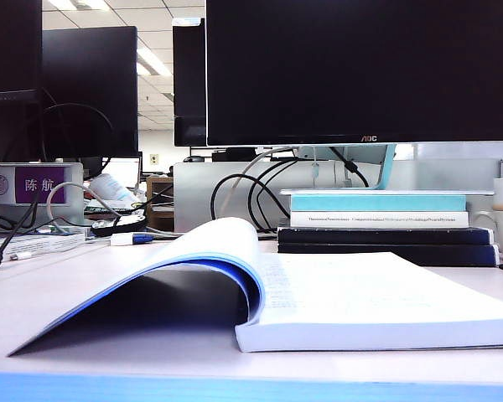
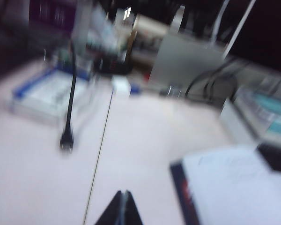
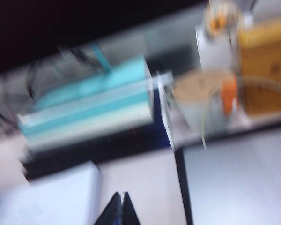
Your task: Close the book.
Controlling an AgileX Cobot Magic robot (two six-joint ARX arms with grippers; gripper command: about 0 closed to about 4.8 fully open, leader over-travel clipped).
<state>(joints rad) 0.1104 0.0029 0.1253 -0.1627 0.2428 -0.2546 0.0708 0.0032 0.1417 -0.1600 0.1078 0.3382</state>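
Both claws are pinched together, gripping nothing: the left gripper (image 2: 123, 208) hovers beside the open book (image 1: 318, 297); the right gripper (image 3: 120, 210) just past its pages.

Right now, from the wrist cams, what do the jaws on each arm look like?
Only the tips show. The left gripper appears as two dark, thin, pointed blades meeting in a narrow wedge. The right gripper looks the same: dark, tapered, wedge-shaped. Both views are blurred; no markings or arm bodies are visible, and the exterior view shows neither arm.
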